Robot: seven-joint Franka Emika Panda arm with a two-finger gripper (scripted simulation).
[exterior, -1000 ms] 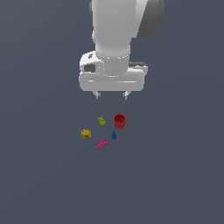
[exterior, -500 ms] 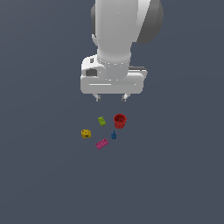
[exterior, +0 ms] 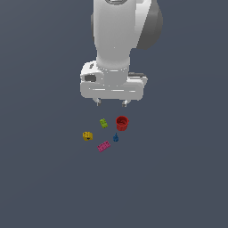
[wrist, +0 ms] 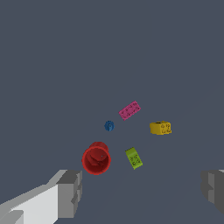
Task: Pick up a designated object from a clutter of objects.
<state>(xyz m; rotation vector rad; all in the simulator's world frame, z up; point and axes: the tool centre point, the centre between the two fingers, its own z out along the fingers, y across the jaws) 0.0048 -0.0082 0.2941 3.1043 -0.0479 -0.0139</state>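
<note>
Item: yellow block (exterior: pixel 87 136), small, chunky, dark holes on its faces; lay on the counter (exterior: pixel 40 178) at the exterior view's left edge of the cluster, apart from every neighbour. Nearest pieces: lime-green brick (exterior: pixel 103 123) just beyond it toward the arm, pink studded brick (exterior: pixel 103 146) nearer the camera and to the exterior view's right; small blue piece (exterior: pixel 116 138) and red cup (exterior: pixel 122 123) farther right. Pincer (exterior: pixel 111 102): released, fingers (wrist: pixel 70 192) spread wide, grasping nothing, hung well above the toys and more over the cup and green brick than over the block. Risks, as judged: a straight descent from this position would land on the wrong item, the cup or green brick being closest under the jaws; the wide spread could sweep the green or pink brick along with the block if the sideways correction fell short; the block, being tiny, could skid or tip out if the fingers met it off-centre or on a corner.
</note>
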